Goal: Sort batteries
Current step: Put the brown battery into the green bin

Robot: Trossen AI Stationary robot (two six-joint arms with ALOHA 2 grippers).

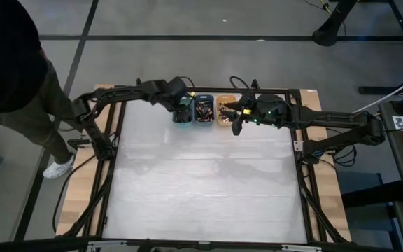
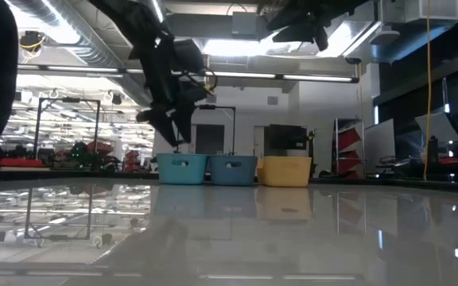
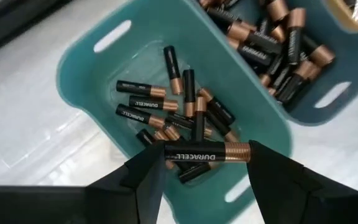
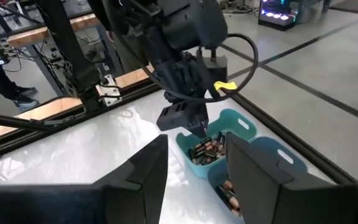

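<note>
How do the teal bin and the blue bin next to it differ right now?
The teal bin holds a loose, thin pile of batteries with bare floor showing; the blue bin is packed fuller. The left gripper hangs over the teal bin, holding one battery crosswise between its fingers; nothing hangs over the blue bin. Both are small rounded bins with slotted handles, holding black-and-copper cells.

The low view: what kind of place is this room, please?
Probably a robotics lab or workshop. Behind the table are exposed ceiling ducts, strip lights and shelving racks; a second workbench shows in the right wrist view.
</note>
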